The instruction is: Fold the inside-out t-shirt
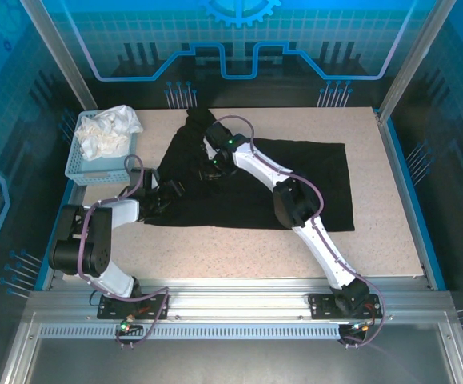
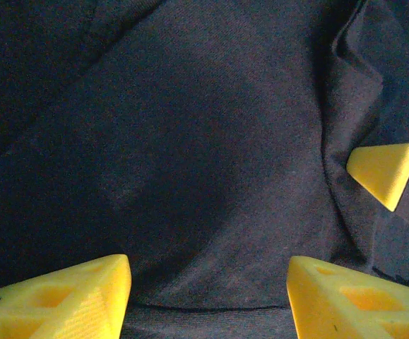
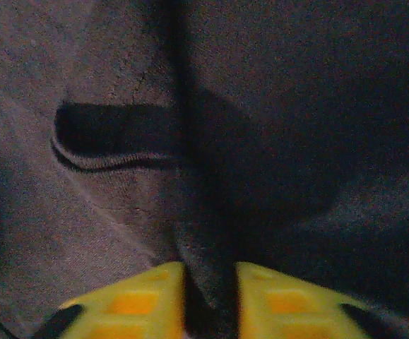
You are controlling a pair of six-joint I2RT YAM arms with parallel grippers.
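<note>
The inside-out t-shirt [image 1: 311, 184] lies spread black across the middle of the table, bunched toward its far left end. My right gripper [image 1: 215, 164] reaches over to that bunched part. In the right wrist view it [image 3: 210, 272] is closing on a raised fold of the shirt [image 3: 211, 233], with a hem edge [image 3: 112, 162] lying beyond. My left gripper [image 1: 171, 192] hovers low over the shirt's left edge. Its yellow fingers [image 2: 84, 296] stand wide open over flat black cloth [image 2: 190, 155], nothing between them [image 2: 208, 272]. A yellow fingertip of the right gripper [image 2: 384, 169] shows at a fold.
A pale blue basket [image 1: 95, 168] holding a white cloth [image 1: 111, 132] stands at the table's far left, close behind my left arm. Bare speckled tabletop [image 1: 239, 252] lies in front of the shirt. Metal frame posts and blue walls surround the table.
</note>
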